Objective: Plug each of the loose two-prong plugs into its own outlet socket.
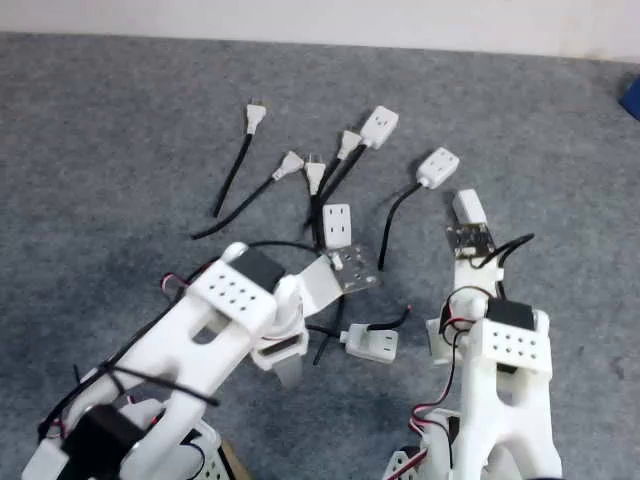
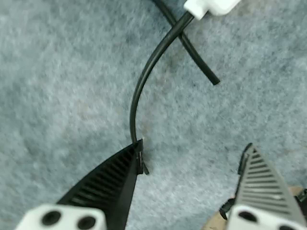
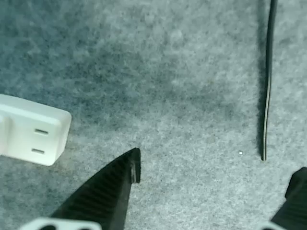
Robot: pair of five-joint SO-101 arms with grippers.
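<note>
The tabletop point(image 1: 120, 150) wore a grey, felt-like covering (its nap mottled light and dark). Along the far edge ran a pale, plain strip point(image 1: 300, 20). A blue object point(image 1: 632, 98) cut in at the far right corner.

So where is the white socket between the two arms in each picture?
High view: the socket lies on the grey carpet between the two arms.
Left wrist view: the socket sits ahead of the left tool, its black cord curving toward it.
Right wrist view: a slotted socket end lies beside the right tool; same one or not, I cannot tell.
Shared landmark: the cut cable end crossing its cord.
</note>
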